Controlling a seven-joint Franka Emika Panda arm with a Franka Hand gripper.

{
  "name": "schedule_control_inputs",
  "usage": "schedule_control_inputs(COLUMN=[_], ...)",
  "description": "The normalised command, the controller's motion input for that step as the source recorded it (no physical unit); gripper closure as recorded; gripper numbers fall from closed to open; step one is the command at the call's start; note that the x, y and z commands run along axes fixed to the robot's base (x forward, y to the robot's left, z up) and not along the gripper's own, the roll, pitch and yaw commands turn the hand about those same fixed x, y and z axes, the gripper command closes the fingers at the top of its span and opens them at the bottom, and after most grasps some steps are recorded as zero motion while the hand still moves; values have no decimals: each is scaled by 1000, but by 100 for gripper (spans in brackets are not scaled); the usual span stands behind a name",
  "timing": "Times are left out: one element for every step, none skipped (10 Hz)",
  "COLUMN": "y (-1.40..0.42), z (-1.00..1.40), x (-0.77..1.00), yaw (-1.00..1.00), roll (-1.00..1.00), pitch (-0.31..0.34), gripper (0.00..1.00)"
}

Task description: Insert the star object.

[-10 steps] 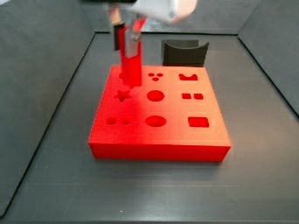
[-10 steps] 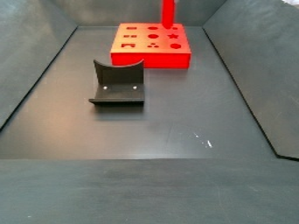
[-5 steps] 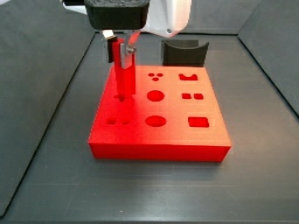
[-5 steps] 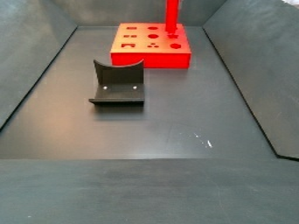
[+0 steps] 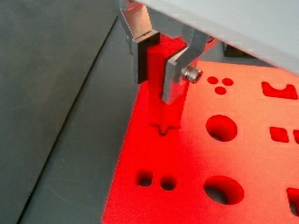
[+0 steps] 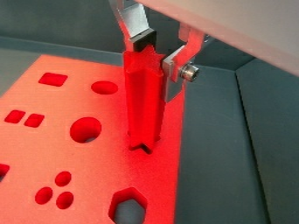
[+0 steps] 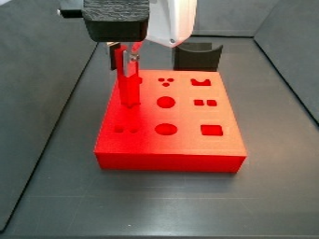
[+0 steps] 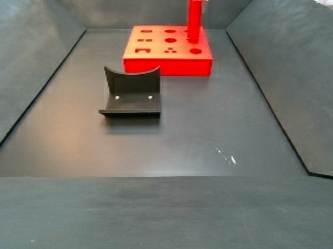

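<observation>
In a wrist view the gripper (image 5: 163, 54) is hanging over the red block (image 5: 239, 166), its silver fingers (image 5: 177, 70) closing flat on the upper end of the star object (image 5: 159, 80), which is standing upright with its lower tip sitting at a small star-shaped hole (image 5: 163, 131) near the block's edge. In a wrist view from the opposite side the gripper (image 6: 159, 51) is clamping the star object (image 6: 142, 101) between its plates, and the peg's foot is meeting the red block (image 6: 70, 140) just beside a hexagonal hole (image 6: 131, 205). In a side view the gripper (image 7: 127, 56) is holding the star object (image 7: 127, 89) vertically at the far left part of the red block (image 7: 169, 135), with the dark grey curved holder (image 7: 196, 55) standing behind the block on the table (image 7: 281, 177). In a side view from farther off the star object (image 8: 194, 21) is rising from the right side of the red block (image 8: 166, 51), the gripper itself is out of frame, and the dark grey curved holder (image 8: 130, 92) is lying well apart on the table (image 8: 196, 165)
</observation>
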Motion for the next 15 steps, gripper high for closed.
schedule_control_inputs(y=[0, 0, -26, -23, -74, -74, -74, -11, 0, 0, 0, 0, 0, 0, 11], z=[-134, -80, -66, -63, -49, -51, -60, -86, -91, -120, -117, -83, -134, -157, -174], x=[0, 31, 89, 0, 23, 66, 154, 111, 111, 31, 0, -23, 77, 54, 0], yaw=[294, 357, 291, 131, 34, 0, 0, 0, 0, 0, 0, 0, 11, 6, -109], roll=[34, 14, 21, 30, 16, 0, 0, 7, 20, 47, 64, 39, 21, 19, 21], pitch=[-36, -23, -4, 0, 0, 0, 0, 0, 0, 0, 0, 0, 0, 0, 0], gripper=[100, 100, 100, 100, 100, 100, 100, 100, 100, 100, 100, 100, 100, 100, 100])
